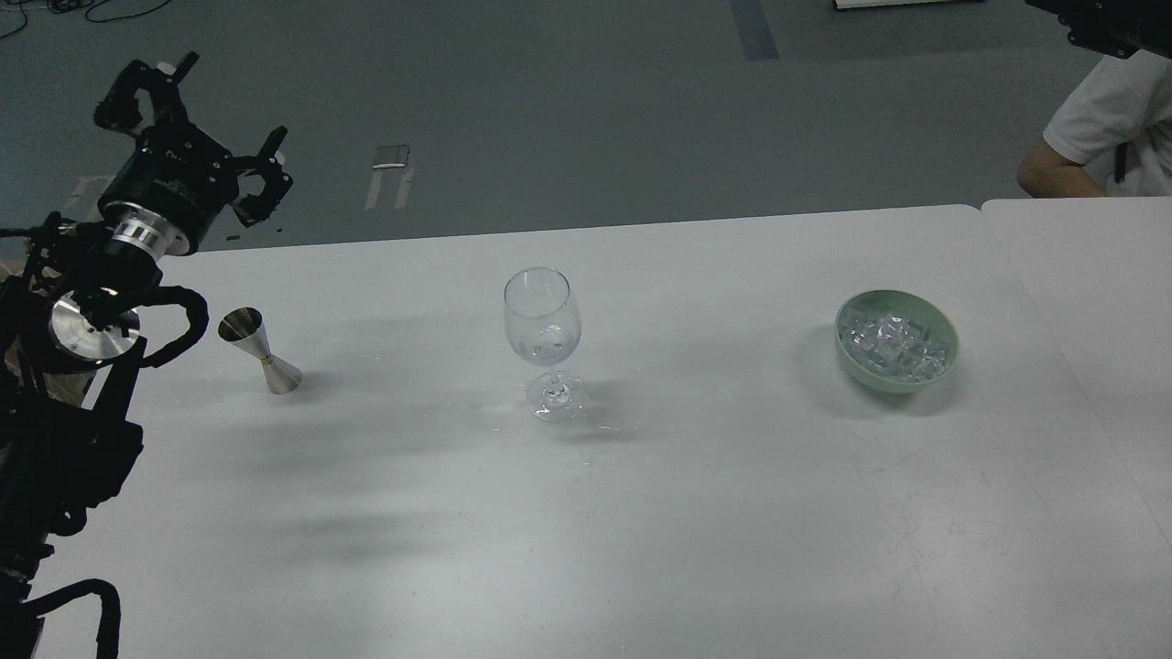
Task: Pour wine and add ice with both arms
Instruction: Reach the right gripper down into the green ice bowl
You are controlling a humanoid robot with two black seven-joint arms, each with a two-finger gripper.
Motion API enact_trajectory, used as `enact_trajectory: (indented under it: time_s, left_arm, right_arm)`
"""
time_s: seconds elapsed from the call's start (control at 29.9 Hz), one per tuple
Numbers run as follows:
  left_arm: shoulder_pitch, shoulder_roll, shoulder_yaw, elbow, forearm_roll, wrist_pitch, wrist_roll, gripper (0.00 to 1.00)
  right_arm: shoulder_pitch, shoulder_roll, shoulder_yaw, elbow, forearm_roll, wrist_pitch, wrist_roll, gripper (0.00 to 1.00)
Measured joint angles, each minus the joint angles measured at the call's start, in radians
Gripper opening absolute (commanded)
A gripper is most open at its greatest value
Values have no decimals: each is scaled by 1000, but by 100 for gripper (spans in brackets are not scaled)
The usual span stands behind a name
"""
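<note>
Nearest the camera, the white table [586, 549] is sitting mostly bare, with some soft shadows lying across its front left part. The left arm [82, 366] is coming in from the left edge, a bulky black thing with looped cables and a silver wrist ring, and it's rising up past the table's far left corner. A bit further in, a wine glass [542, 343] is standing upright around the middle of the table, clear, with what looks like a little something glinting low in the bowl, hard to say what. Left of it, well apart, a small steel jigger [260, 351] is standing upright. Off to the right, also well apart from the glass, a pale green bowl [943, 366] is holding the ice [893, 346], a heap of clear cubes. Further back, the left gripper [215, 114] is hanging over the floor beyond the table edge with its prongs spread wide, holding nothing. At the far right a person in a white shirt [1108, 128] is sitting behind the table.
</note>
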Motion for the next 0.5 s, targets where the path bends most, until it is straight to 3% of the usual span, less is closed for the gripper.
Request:
enact_trajectory:
  time_s: [0.27, 0.5]
  left_arm:
    - [-133, -9, 63, 222, 8, -91, 0, 98]
    - [-140, -8, 75, 243, 1, -111, -7, 98]
  right_arm:
    - [50, 1, -312, 139, -234, 0, 1, 98]
    - [83, 19, -606, 171, -277, -1, 1, 98]
